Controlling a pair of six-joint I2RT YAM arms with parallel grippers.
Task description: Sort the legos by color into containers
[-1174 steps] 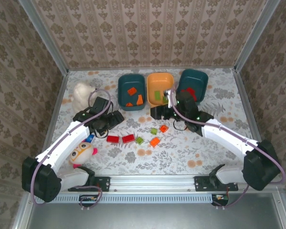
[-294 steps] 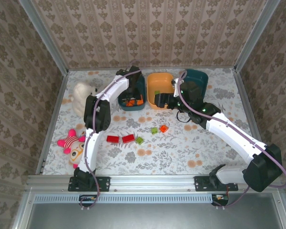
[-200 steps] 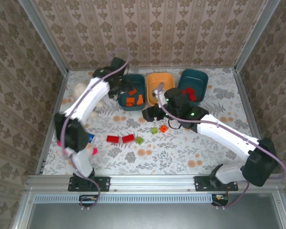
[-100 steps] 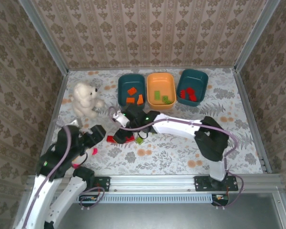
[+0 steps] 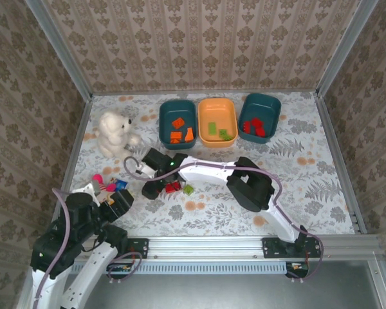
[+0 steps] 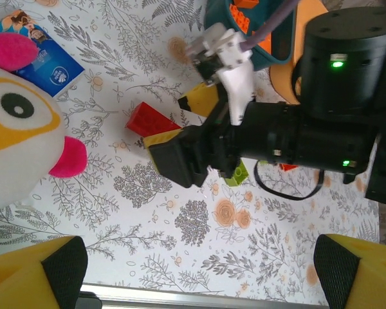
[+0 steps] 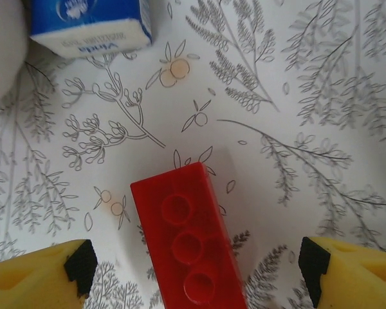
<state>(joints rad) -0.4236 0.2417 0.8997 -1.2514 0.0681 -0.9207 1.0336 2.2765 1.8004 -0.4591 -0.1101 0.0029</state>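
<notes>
At the near left, the left gripper (image 5: 118, 201) hangs spread and empty, well apart from the work, and is best left there so the arms do not cross. Farther in, the right arm reaches across to the left side of the tabletop (image 5: 296, 187). The right gripper (image 7: 196, 264) is spread wide with nothing pinched. A red brick (image 7: 186, 238) lies flat between its fingers (image 7: 35, 273), touching neither. The step in hand looks like the pick of that brick. Its long side runs roughly across the closing line, a little skewed. A small wrist turn, a straight descent and a close on the narrow sides should seat it squarely. Another red brick (image 5: 188, 189) lies just beside it and should not be nudged. Lift clear before swinging to the far right teal bin (image 5: 270, 106), where red bricks already lie.
</notes>
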